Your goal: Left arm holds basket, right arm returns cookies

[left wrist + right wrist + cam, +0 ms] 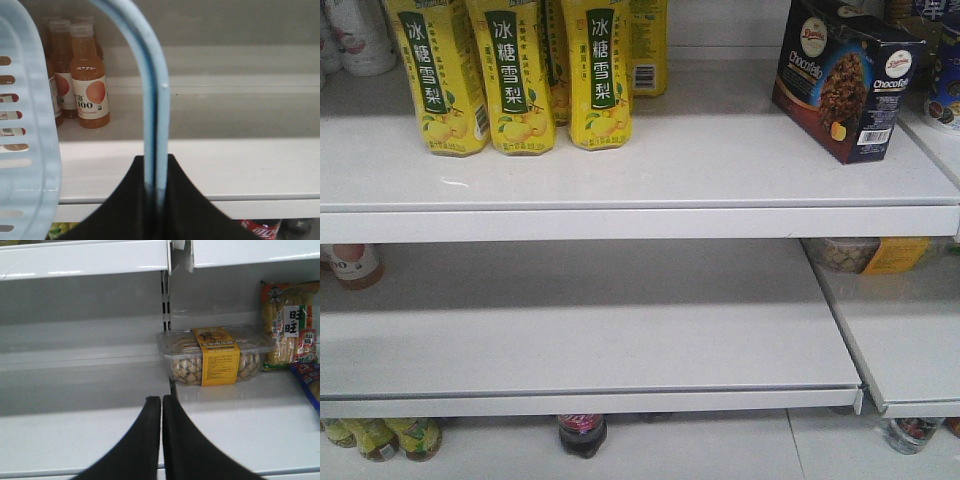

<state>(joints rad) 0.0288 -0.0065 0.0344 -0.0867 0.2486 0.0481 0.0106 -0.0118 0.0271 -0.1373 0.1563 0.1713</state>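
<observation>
Up there, cookies (845,78) beyond right gripper (161,402)

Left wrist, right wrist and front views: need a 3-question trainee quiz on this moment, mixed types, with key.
1. True or false: the left gripper is shut on the curved light blue plastic basket handle.
2. Multiple choice: the dark navy rectangular Chocofab cookie box is A) in the light blue slotted basket, B) upright on the top white shelf, C) between the right gripper's jaws.
3. Fill in: the jaws of the right gripper are ___ and hold nothing.

Key: 1 true; 2 B; 3 shut.
</observation>
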